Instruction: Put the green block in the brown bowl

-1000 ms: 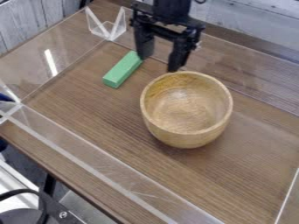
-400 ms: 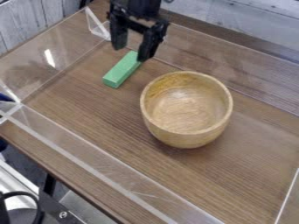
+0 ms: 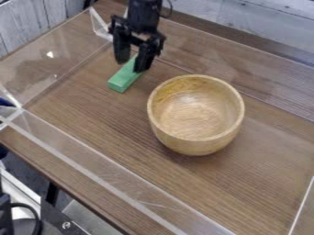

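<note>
We found the gripper (image 3: 134, 64) in the upper left of the frame, pointing steeply down over the far end of the green block (image 3: 124, 76), its fingers (image 3: 120, 55) apart on either side of it. The block lay flat on the wooden tabletop (image 3: 86, 119), just up and left of the brown bowl (image 3: 196, 113), which stood upright near the centre.

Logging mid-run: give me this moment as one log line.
phase: reaching | gripper: over far end of green block, grasp unconfirmed | green block: flat on table | brown bowl: empty, upright
</note>
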`<move>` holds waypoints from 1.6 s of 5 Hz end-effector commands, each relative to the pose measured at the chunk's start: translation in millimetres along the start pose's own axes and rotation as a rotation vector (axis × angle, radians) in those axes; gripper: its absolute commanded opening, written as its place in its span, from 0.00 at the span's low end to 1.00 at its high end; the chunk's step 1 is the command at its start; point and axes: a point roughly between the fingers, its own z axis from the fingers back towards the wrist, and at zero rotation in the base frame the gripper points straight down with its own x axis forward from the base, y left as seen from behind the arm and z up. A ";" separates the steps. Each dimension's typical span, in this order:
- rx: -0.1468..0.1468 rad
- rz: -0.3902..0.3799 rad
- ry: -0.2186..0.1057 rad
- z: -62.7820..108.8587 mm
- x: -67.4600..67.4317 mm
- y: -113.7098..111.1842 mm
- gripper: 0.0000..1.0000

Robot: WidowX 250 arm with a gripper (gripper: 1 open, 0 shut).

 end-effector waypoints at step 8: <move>0.068 0.091 -0.138 -0.7 9.6 10.5 0.00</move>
